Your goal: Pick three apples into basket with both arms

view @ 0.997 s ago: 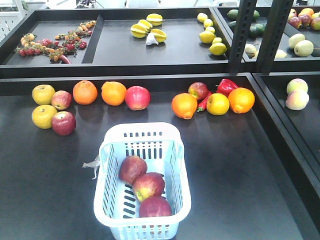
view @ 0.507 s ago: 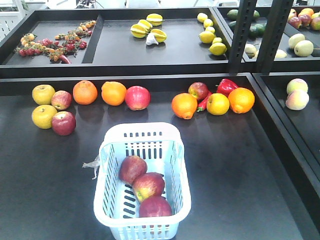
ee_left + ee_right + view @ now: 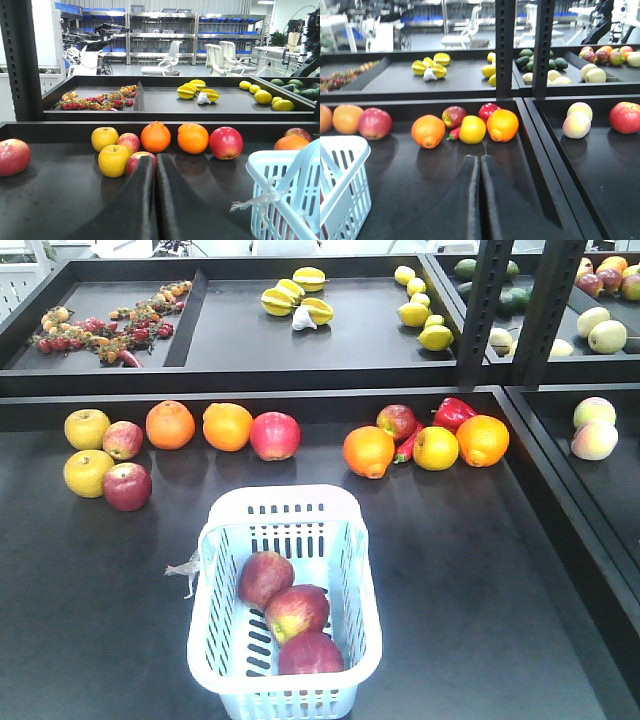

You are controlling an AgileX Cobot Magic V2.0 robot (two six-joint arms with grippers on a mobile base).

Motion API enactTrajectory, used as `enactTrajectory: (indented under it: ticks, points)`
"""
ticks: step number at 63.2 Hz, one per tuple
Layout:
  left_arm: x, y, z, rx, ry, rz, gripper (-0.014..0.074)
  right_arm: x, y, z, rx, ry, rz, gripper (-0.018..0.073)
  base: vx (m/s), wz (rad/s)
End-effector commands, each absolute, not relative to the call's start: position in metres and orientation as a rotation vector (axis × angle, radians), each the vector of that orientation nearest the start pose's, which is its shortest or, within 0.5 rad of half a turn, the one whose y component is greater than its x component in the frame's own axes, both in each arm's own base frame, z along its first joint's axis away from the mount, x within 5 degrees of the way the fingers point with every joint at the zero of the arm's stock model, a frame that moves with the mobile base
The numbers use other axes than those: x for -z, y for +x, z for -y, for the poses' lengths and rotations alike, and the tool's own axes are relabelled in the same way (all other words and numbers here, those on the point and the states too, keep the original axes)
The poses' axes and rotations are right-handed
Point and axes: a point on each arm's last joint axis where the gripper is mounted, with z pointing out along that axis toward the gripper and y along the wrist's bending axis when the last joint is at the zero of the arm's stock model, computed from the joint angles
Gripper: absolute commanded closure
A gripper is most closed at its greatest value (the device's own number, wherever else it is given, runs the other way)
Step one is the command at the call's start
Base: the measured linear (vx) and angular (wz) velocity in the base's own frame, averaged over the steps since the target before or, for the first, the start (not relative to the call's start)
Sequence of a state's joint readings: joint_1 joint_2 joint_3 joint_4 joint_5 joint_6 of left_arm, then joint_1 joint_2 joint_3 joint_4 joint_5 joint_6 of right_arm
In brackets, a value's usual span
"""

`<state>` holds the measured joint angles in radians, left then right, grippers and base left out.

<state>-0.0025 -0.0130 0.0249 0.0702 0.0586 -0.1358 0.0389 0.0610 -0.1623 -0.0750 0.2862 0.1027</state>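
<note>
Dark red round apples [image 3: 297, 611], three, lie inside the pale blue slotted plastic basket [image 3: 283, 502]. My left gripper [image 3: 155, 165] and right gripper [image 3: 480, 165] fingers are together, empty, flanking it.

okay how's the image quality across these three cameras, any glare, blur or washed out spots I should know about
Front-facing view: sharp, with soft reflections of the fruit on the glossy black table; the basket rim is bright but readable. Left wrist view: the shut left gripper is near and slightly soft, background crisp. Right wrist view: softest overall, background washed out, and the shut right gripper is blurry.
</note>
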Motion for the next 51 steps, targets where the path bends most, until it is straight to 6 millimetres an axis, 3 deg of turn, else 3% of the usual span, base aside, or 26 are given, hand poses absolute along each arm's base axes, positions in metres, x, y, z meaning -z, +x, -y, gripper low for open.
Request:
enactTrajectory:
  ticks: [1,28,51]
  points:
    - [-0.2,0.056,0.0,0.07,-0.061,-1.485,0.0603,-0.24,0.05,0.001,-0.036,0.023,-1.552,0.0568,0.0,0.0]
    - [-0.2,0.056,0.0,0.07,-0.061,-1.485,0.0603,-0.203,0.056,-0.002,-0.095,0.039,-1.484,0.0568,0.0,0.0]
    - [-0.2,0.056,0.0,0.07,-0.061,-1.485,0.0603,-0.202,0.056,-0.002,-0.061,0.011,-1.478,0.0568,0.0,0.0]
